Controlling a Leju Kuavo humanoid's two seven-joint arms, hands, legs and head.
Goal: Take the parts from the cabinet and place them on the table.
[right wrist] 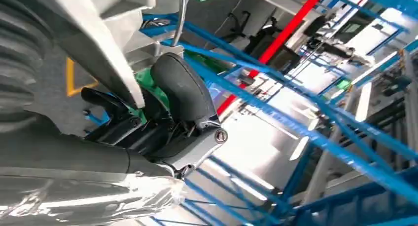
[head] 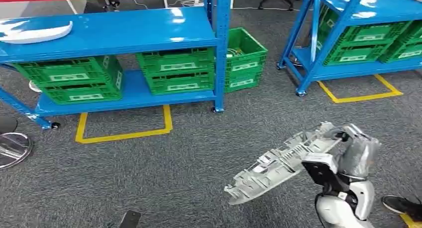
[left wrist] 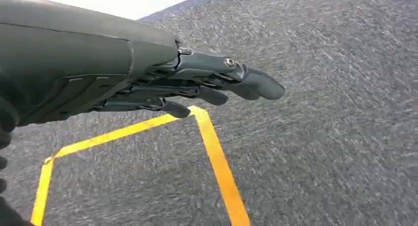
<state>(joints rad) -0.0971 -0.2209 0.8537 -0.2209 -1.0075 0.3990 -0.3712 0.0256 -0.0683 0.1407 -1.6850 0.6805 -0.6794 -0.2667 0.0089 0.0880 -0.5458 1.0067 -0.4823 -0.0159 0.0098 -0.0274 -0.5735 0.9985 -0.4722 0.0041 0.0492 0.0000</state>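
Observation:
My right hand [head: 354,151] grips one end of a long grey ribbed plastic part [head: 271,167], which sticks out to the left above the carpet. In the right wrist view the thumb [right wrist: 183,90] and dark fingers [right wrist: 111,110] clamp the pale part [right wrist: 106,43]. My left hand [left wrist: 207,85] hangs over the carpet with its fingers stretched out and nothing in it. A white curved part [head: 35,33] lies on top of the blue cabinet [head: 124,34] at the far left.
Green crates [head: 176,71] fill the cabinet's lower shelf, with another stack [head: 246,58] beside it. A second blue rack [head: 358,34] stands at the right. Yellow floor tape [head: 124,133] marks the carpet. A chair base [head: 12,146] is at the left, a shoe [head: 400,205] at the right.

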